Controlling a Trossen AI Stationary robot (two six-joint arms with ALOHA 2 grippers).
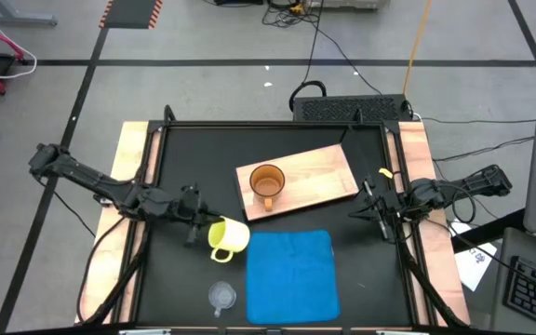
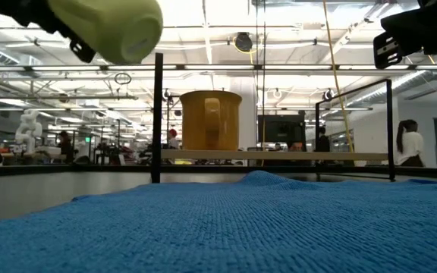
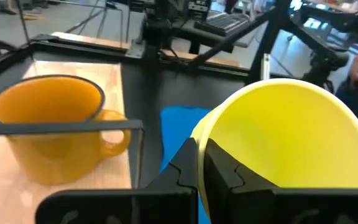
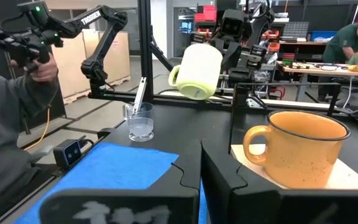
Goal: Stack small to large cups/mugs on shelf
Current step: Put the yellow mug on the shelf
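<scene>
Near edge of the black worktop: small clear transparent cup [image 1: 221, 296] stands upright, untouched, just beside the near-left corner of the blue rectangular cloth mat [image 1: 289, 276]. Mat lies flat along the near edge, nothing on it.

Just past the mat's far-left corner: left gripper [image 1: 203, 229] clamped on the rim of the medium yellow handled mug [image 1: 227, 236], one finger inside the wall, one outside. Mug is lifted clear of the worktop and tipped on its side, mouth toward the wrist, handle toward the near edge.

Mid worktop: flat rectangular light-wood shelf board [image 1: 319, 172], lying skewed. Large amber-brown handled mug [image 1: 267, 183] stands upright on its left end, mouth open, handle toward the near edge.

Right gripper [image 1: 377, 213] fully closed on nothing, waits near the right edge, just beside the board's right end.

Step in hand, as I judge it: carry yellow mug over and nest it in the amber one. To do it well:
- turn the mug upright, base down, before descending
- centre it over the amber mouth
- turn the yellow handle so it clears the amber rim
- lower slowly; a rim pinch can let the mug swing
- open only once it is seated; the outer finger could catch the amber rim
</scene>
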